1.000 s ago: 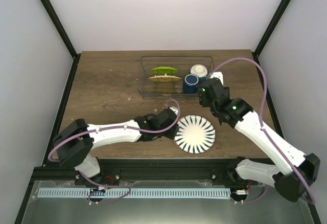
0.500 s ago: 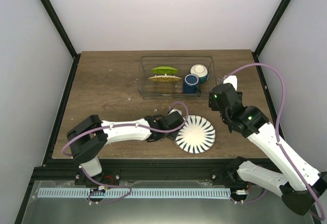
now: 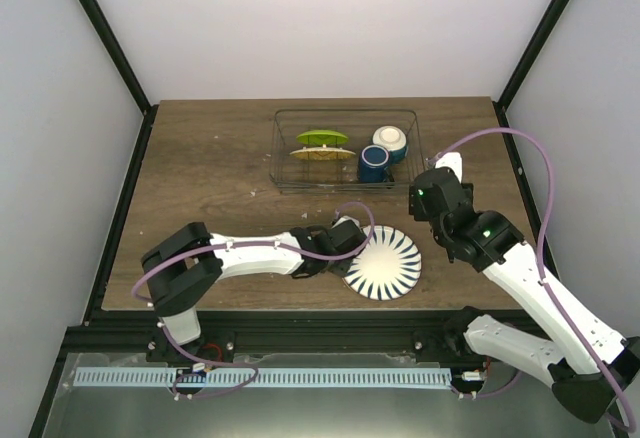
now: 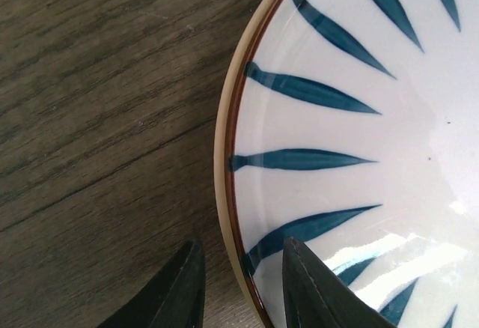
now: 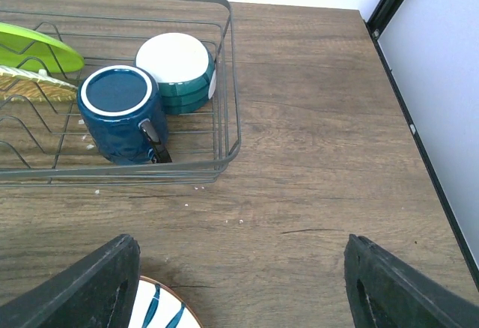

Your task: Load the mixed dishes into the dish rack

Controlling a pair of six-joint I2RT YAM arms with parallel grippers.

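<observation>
The dish rack (image 3: 345, 111) stands at the back of the table. It holds the lime-green plate (image 3: 322, 138) on edge, the dark blue mug (image 3: 373, 163) and the small white bowl (image 3: 390, 140). The striped white plate (image 3: 385, 263) lies flat near the front edge. My left gripper (image 3: 352, 243) is closing, its jaws astride the plate's left rim (image 4: 224, 156), one finger (image 4: 314, 290) over the plate and the other outside. My right gripper (image 3: 432, 193) is wide open and empty, above bare table to the right of the rack (image 5: 228, 81). Mug (image 5: 120, 114), bowl (image 5: 176, 70) and green plate (image 5: 37, 47) show there.
The table's front edge (image 3: 300, 308) lies just in front of the striped plate. Black frame posts (image 3: 520, 68) stand at the table's corners. Small white crumbs (image 5: 198, 188) lie in front of the rack. The purple cable (image 3: 530, 173) loops over the right arm.
My left gripper has moved down until its jaws straddle the striped plate's rim. My right gripper has pulled back from the rack to the right and now holds still.
</observation>
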